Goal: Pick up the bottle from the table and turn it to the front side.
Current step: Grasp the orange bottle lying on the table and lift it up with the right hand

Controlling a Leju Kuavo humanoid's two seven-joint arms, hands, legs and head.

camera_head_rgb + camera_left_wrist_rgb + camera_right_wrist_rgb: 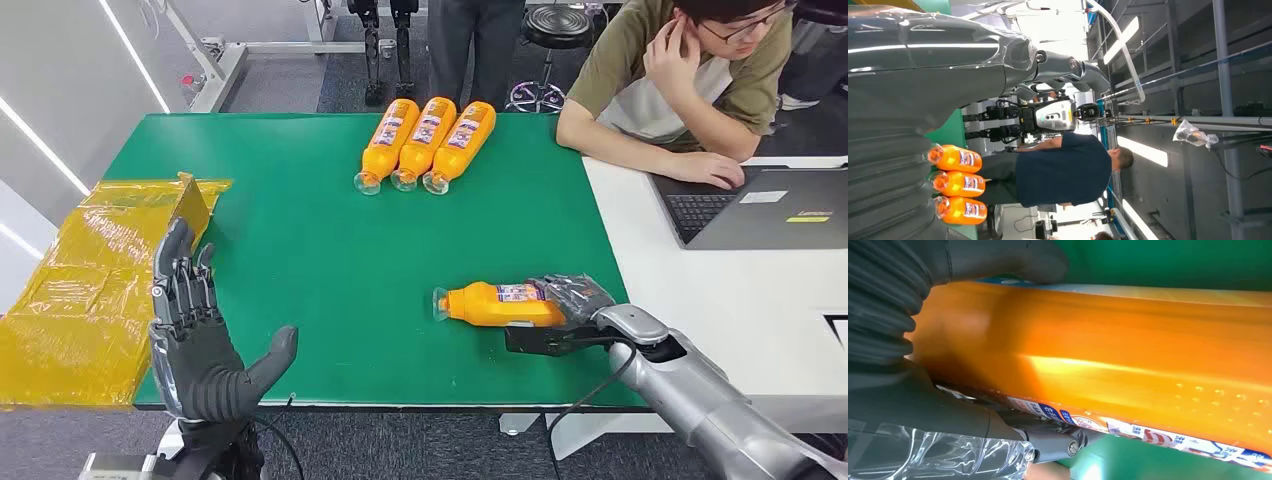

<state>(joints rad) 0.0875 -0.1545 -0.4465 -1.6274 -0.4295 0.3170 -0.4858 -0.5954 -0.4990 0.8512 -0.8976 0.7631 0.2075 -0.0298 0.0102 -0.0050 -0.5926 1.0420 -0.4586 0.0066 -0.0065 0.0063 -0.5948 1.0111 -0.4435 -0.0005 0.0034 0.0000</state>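
bottle in right hand: was orange, blue-and-white label
table: was green
left hand: was dark grey

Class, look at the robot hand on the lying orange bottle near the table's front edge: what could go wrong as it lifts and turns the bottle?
1. The right robot hand grips the orange bottle at its base end, so the long neck side may sag or slip when lifted.
2. The bottle lies close to the green table's front edge; a fumble might send it to the floor.
3. A person's laptop sits nearby on the right; a wide swing might reach it.
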